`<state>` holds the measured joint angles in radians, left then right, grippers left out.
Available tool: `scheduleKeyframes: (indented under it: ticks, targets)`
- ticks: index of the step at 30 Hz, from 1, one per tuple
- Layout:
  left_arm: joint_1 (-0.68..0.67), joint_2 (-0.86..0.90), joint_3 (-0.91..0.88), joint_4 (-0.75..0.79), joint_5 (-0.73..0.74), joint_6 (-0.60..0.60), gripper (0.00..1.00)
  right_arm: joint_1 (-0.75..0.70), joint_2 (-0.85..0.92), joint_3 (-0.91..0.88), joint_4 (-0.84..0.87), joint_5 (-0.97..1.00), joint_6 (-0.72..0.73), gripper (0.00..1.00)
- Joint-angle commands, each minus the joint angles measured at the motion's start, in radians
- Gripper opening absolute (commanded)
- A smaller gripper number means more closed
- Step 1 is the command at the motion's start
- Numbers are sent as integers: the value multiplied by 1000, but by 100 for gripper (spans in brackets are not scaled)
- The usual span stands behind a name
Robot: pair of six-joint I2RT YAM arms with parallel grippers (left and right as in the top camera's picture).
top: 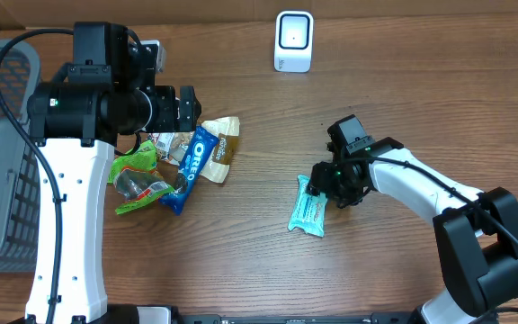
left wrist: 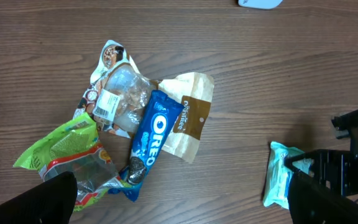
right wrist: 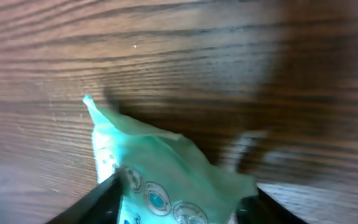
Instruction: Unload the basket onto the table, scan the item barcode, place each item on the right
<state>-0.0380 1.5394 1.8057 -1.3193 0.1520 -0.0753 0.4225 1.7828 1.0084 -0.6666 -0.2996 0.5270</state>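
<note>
On the wood-grain table (top: 403,81), the teal packet (top: 308,209) lay flat between the right gripper's (right wrist: 179,202) fingers. Pinched or not, I could not tell. The left gripper (left wrist: 185,194) gaped wide, with the snack pile (left wrist: 135,130) just ahead of it.

Bright, even light falls on the brown wood-grain desk (top: 394,81) from above; shadows are short and soft, and the small white plastic scanner (top: 293,40) looks nearly washed out. The left wrist view is sharp at centre, its black left fingers (left wrist: 42,199) dark and unfocused in the lower corners. The right wrist view is dim and smeared: the crinkled teal plastic packet (right wrist: 160,168) is soft, with a broad shadow upper right
</note>
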Motion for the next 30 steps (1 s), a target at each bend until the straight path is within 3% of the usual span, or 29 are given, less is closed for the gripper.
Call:
scheduleKeyframes:
  ticks: [1, 5, 10, 18, 30]
  targets:
    - [0, 4, -4, 0, -5, -11, 100, 3, 3, -35, 1, 102, 24, 43]
    - [0, 4, -4, 0, -5, -11, 100, 3, 3, -26, 21, 135, 17, 26]
    - [0, 4, -4, 0, -5, -11, 100, 3, 1, 47, -17, 143, -90, 5]
    - [0, 4, -4, 0, -5, -11, 100, 3, 0, 246, -248, 423, -136, 4]
    - [0, 4, -4, 0, -5, -11, 100, 18, 0, 309, -348, 838, -135, 4]
